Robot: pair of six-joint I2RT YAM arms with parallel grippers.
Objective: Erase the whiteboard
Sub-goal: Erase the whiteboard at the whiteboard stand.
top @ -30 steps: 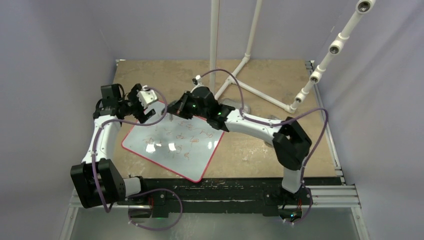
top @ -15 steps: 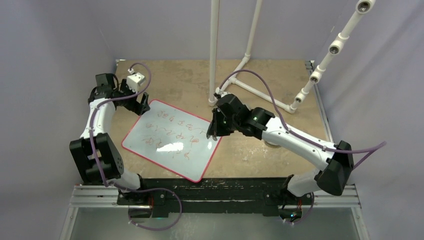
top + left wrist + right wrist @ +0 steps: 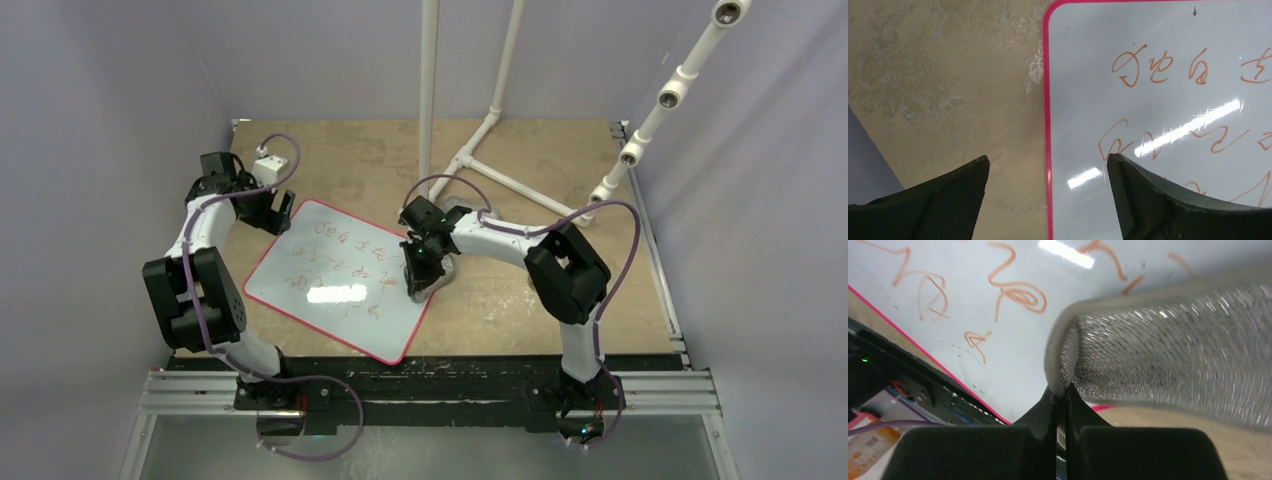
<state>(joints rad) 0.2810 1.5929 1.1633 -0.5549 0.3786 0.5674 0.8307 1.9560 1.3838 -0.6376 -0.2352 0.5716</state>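
Observation:
The whiteboard [image 3: 335,265] lies flat and turned on the table, white with a red rim and several red scribbles. My left gripper [image 3: 272,214] is open at its far left corner. In the left wrist view the left gripper [image 3: 1048,159] straddles the red rim, with the whiteboard [image 3: 1158,45] on the right. My right gripper [image 3: 419,283] is at the board's right edge, shut on a silvery-grey pad [image 3: 1173,335]. In the right wrist view the right gripper [image 3: 1063,390] pinches the pad's rim over the scribbled whiteboard [image 3: 963,325].
White PVC pipes stand at the back [image 3: 428,100], with base pipes on the table [image 3: 520,185] and a slanted pipe at the right [image 3: 650,120]. A black and metal rail [image 3: 440,385] runs along the near edge. Purple walls close in on the sides.
My right arm has folded in and its gripper has moved nearer along the board's right edge with the pad. My left gripper has shifted slightly at the far left corner.

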